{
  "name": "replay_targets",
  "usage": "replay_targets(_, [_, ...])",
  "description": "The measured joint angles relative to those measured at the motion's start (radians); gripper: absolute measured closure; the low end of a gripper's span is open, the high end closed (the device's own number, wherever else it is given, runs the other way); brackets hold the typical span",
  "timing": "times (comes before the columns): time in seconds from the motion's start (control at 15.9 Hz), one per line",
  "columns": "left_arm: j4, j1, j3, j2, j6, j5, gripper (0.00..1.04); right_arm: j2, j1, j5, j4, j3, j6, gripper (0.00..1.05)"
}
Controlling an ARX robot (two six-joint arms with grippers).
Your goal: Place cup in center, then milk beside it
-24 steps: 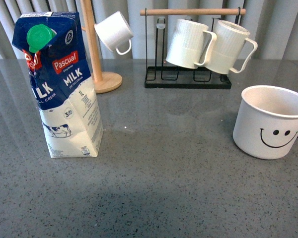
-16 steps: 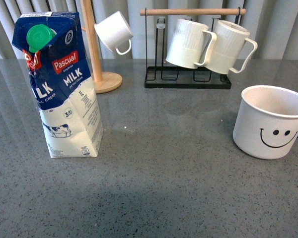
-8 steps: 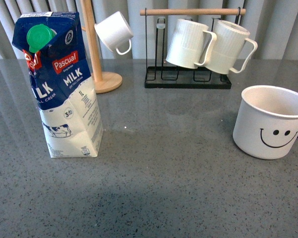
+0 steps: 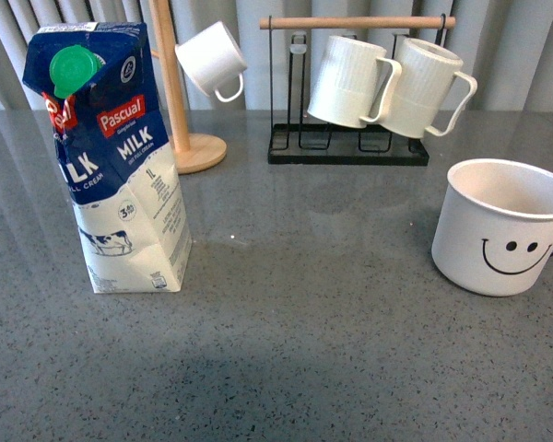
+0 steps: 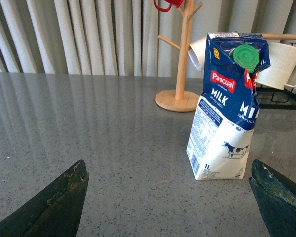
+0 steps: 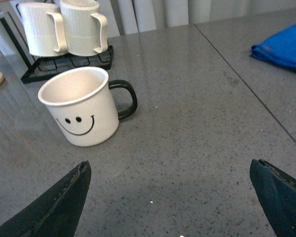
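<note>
White with a black smiley and a black handle, the cup (image 4: 502, 226) stands upright and empty on the right of the grey table (image 4: 304, 322); the milk (image 4: 115, 157), a blue-and-white Pascual carton with a green cap and a cow picture, stands upright on the left, well apart from it. I count one cup, one carton, two ribbed mugs (image 4: 350, 81) on the black rack (image 4: 346, 155), two small mugs (image 4: 210, 57) on the wooden tree (image 4: 170, 92); my left gripper (image 5: 167, 165) and right gripper (image 6: 170, 165) are both spread wide, holding nothing.

Glossy speckled table (image 4: 304, 331), glossy paper milk (image 4: 120, 175), glazed cup (image 4: 493, 230)
</note>
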Motion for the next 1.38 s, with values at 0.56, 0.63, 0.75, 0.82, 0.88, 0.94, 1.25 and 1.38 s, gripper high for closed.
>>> replay_targets(0.56, [0.001, 0.0, 0.0, 0.0, 0.0, 0.001, 0.07, 1.007, -0.222, -0.372, 0.541, 0.591, -0.045, 0.07])
replay_targets(0.63, [0.0, 0.0, 0.0, 0.0, 0.0, 0.001, 0.07, 1.136, -0.215, -0.421, 0.502, 0.692, -0.088, 0.07])
replay_targets(0.75, [0.0, 0.0, 0.0, 0.0, 0.0, 0.001, 0.07, 1.337, -0.198, -0.507, 0.356, 0.871, -0.165, 0.07])
replay_targets(0.82, [0.0, 0.0, 0.0, 0.0, 0.0, 0.001, 0.07, 1.391, -0.191, -0.564, 0.276, 0.931, -0.203, 0.07])
replay_targets(0.88, [0.0, 0.0, 0.0, 0.0, 0.0, 0.001, 0.07, 1.435, -0.177, -0.607, 0.167, 0.994, -0.25, 0.07])
replay_targets(0.94, [0.001, 0.0, 0.0, 0.0, 0.0, 0.001, 0.07, 1.468, -0.165, -0.634, 0.085, 1.043, -0.29, 0.07])
replay_targets(1.25, [0.0, 0.0, 0.0, 0.0, 0.0, 0.001, 0.07, 1.581, -0.137, -0.686, -0.18, 1.131, -0.447, 0.07])
replay_targets(1.38, [0.0, 0.0, 0.0, 0.0, 0.0, 0.001, 0.07, 1.606, -0.132, -0.685, -0.231, 1.148, -0.486, 0.07])
